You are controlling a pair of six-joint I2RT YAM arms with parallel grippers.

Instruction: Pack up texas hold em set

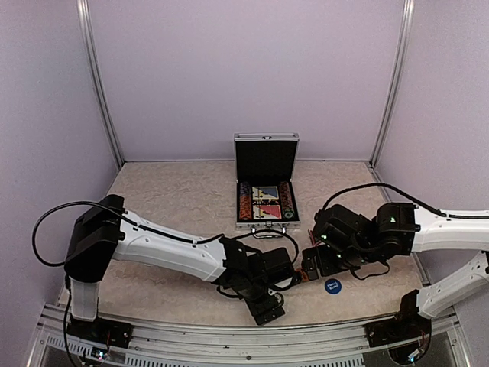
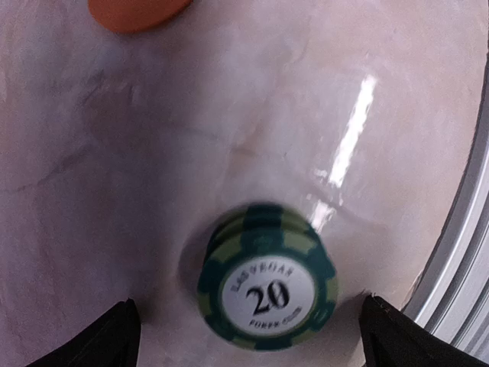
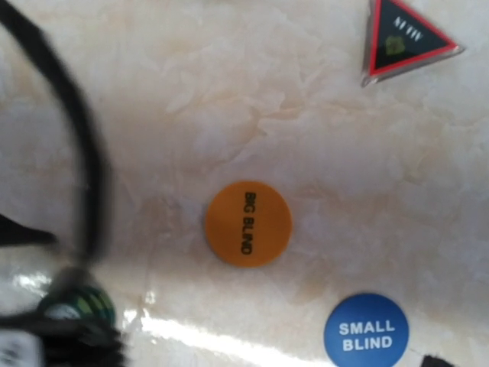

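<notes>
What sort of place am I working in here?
Most likely a lab test cell: plain lilac walls framed by aluminium posts, a marble-look tabletop, and a mounting rail along its near edge.

The orange disc (image 2: pixel 137 14) is cut off by the left wrist view's top edge. The green chip (image 2: pixel 267 279) is blurred. From above, the briefcase (image 1: pixel 265 157) contents can be made out as cards and chips.

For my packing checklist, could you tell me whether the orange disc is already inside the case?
No, the orange disc lies flat on the table, beside the blue disc.
</notes>
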